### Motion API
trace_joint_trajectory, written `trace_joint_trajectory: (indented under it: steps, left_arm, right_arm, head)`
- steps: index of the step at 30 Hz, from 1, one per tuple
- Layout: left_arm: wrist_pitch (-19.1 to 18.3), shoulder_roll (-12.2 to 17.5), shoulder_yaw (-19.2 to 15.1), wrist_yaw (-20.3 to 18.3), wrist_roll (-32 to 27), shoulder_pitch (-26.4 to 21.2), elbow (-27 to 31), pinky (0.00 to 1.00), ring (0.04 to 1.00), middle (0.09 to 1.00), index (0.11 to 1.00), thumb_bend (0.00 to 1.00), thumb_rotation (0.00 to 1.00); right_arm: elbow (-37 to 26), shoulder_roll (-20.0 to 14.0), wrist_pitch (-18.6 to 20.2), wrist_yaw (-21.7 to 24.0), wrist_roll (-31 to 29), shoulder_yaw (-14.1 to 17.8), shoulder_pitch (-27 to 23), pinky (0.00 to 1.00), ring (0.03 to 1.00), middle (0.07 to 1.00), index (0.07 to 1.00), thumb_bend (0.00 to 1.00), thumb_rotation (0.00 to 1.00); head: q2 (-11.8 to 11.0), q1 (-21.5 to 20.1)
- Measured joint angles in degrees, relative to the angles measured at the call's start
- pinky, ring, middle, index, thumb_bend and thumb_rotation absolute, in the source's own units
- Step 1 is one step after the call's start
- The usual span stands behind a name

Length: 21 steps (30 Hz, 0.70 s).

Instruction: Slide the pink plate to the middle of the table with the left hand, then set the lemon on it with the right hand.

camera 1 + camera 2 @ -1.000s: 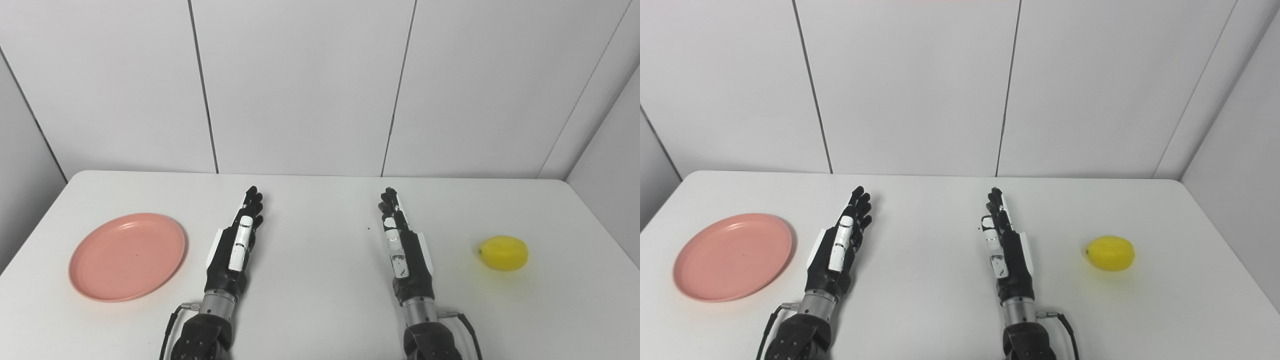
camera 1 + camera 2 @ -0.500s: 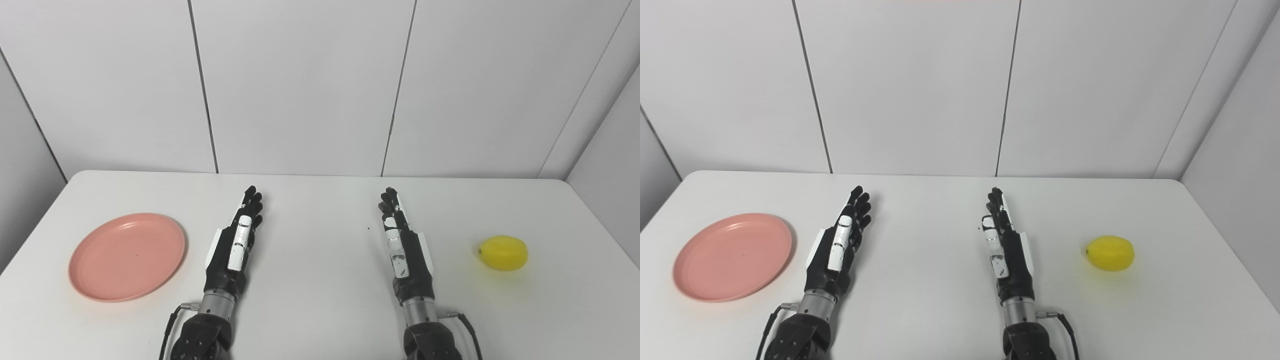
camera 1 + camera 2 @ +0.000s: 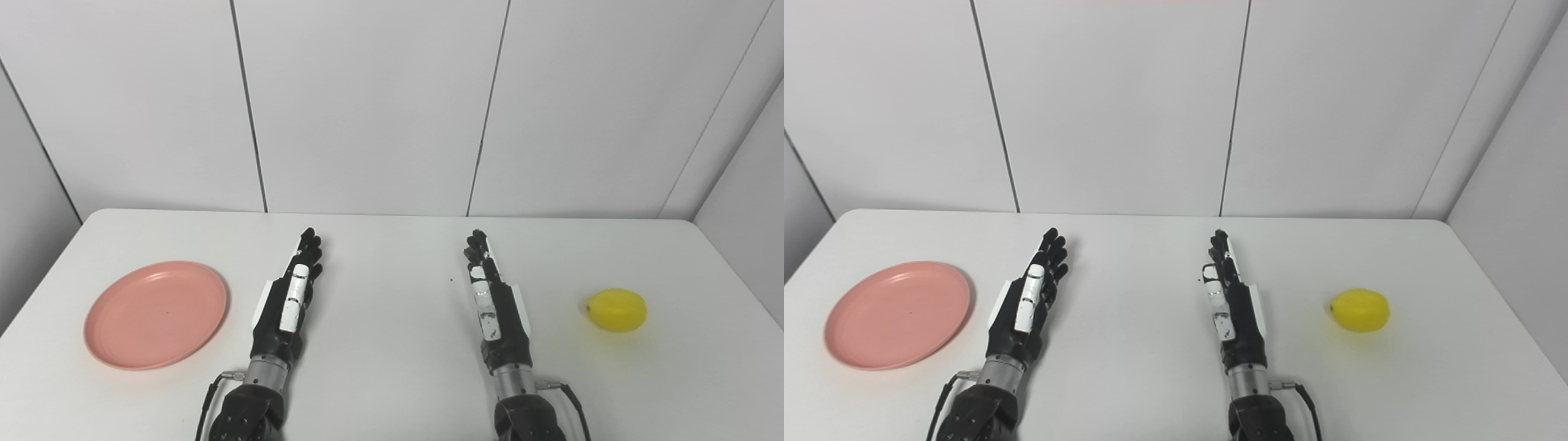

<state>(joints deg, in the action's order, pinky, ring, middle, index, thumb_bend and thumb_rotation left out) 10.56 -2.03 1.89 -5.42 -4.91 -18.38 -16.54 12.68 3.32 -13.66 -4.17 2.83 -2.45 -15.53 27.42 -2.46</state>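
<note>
Nothing begun yet; first step, the slide, is the one in hand.

Pink plate [image 3: 155, 315] lies flat near the counter's left edge, toward the front, empty. Lemon [image 3: 616, 310] sits on its side near the right edge, well apart from the plate. The middle of the counter [image 3: 386, 318] between the two arms is bare.

Left hand [image 3: 288, 300] rests just right of the plate, not touching it, fingers stretched out straight and pointing toward the back edge, holding nothing. Right hand [image 3: 493, 297] lies the same way in the right half, fingers extended, empty, with a clear gap to the lemon. Whether the palms press on the counter or float just above it I can't quite tell from here.

Next move, as I judge it: the left hand has to swing over to the plate, get fingers onto its rim or inside surface, then draw it rightward to the centre. The plate is shallow with a low rim, so light downward pressure would probably be needed to keep fingers from skating off. The right hand can wait.
</note>
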Motion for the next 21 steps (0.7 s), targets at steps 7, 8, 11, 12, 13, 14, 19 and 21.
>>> trace_joint_trajectory:
  steps: [7, 8, 11, 12, 13, 14, 19, 21]
  left_arm:
    - [2.31, -1.55, 1.07, 4.06, 5.58, -1.36, -3.02, 1.0, 0.998, 0.988, 0.973, 0.54, 1.0]
    - [2.64, -1.86, 1.11, 4.21, 5.76, -1.55, -3.42, 1.0, 0.999, 0.992, 0.975, 0.53, 1.0]
    - [4.61, -2.96, 1.27, 4.6, 6.09, -2.67, -5.72, 1.0, 1.0, 0.998, 0.981, 0.54, 1.0]
    - [5.41, -3.3, 1.34, 4.76, 6.28, -3.28, -6.88, 1.0, 1.0, 0.993, 0.976, 0.53, 1.0]
    - [6.24, -3.64, 1.38, 5.06, 6.52, -3.78, -7.97, 1.0, 1.0, 0.988, 0.971, 0.53, 1.0]
    - [6.96, -4.11, 1.38, 5.4, 6.67, -4.31, -9.21, 1.0, 1.0, 0.987, 0.969, 0.52, 1.0]
    - [8.45, -5.54, 1.56, 7.18, 7.86, -5.49, -11.3, 1.0, 1.0, 0.996, 0.979, 0.51, 1.0]
    - [8.96, -5.69, 1.52, 7.43, 7.78, -5.96, -12.25, 1.0, 1.0, 0.999, 0.984, 0.52, 1.0]
  right_arm:
    - [-2.38, -2.49, -0.02, 3.58, -3.95, 0.44, 1.81, 1.0, 0.998, 0.999, 1.0, 0.58, 1.0]
    - [-2.64, -2.91, -0.02, 3.77, -4.41, 0.54, 2.02, 1.0, 0.999, 1.0, 1.0, 0.58, 1.0]
    - [-3.37, -4.05, 0.0, 4.37, -5.68, 1.24, 2.73, 1.0, 1.0, 1.0, 1.0, 0.6, 1.0]
    - [-3.39, -4.43, 0.02, 4.66, -5.75, 1.28, 2.79, 1.0, 1.0, 1.0, 1.0, 0.61, 1.0]
    - [-3.4, -4.76, 0.03, 4.8, -5.74, 1.28, 2.82, 1.0, 1.0, 1.0, 1.0, 0.61, 1.0]
    - [-3.44, -5.03, 0.06, 4.89, -5.75, 1.32, 2.88, 1.0, 1.0, 1.0, 1.0, 0.61, 1.0]
    - [-4.17, -5.44, 0.72, 5.06, -5.82, 1.54, 3.3, 1.0, 1.0, 1.0, 1.0, 0.54, 1.0]
    - [-4.96, -5.45, 1.81, 5.06, -5.76, 1.56, 3.84, 1.0, 1.0, 1.0, 1.0, 0.51, 1.0]
  head:
    - [-4.66, 14.15]
    - [-5.44, 15.98]
    - [-6.42, 17.84]
    - [-6.5, 18.1]
    - [-7.29, 19.41]
    - [-8.08, 20.55]
    - [-8.7, 21.62]
    - [-8.79, 21.53]
